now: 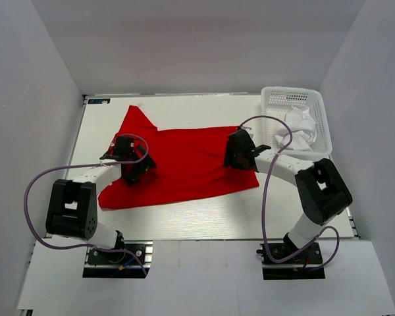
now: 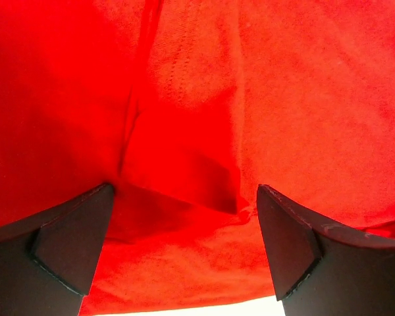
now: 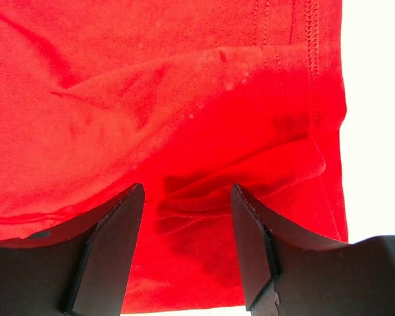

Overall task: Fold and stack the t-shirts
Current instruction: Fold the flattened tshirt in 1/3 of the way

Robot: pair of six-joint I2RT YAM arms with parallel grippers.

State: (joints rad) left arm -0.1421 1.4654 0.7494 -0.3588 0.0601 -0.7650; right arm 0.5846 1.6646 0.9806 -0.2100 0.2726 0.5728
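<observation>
Sitting low over the red shirt [image 1: 184, 164] on the worktop [image 1: 184, 220], left claw [image 2: 184, 243] and right claw [image 3: 184, 243] are both spread apart, white shirt [image 1: 301, 126] bunched in the basket [image 1: 276, 99].

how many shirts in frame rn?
2. The red shirt lies spread across the middle of the table. The white shirt sits crumpled in the basket at the far right corner. More could be hidden beneath it.

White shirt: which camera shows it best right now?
Top external. The white shirt lies crumpled in the basket at far right, fully in view. Both wrist views show none of it, only the red shirt.
</observation>
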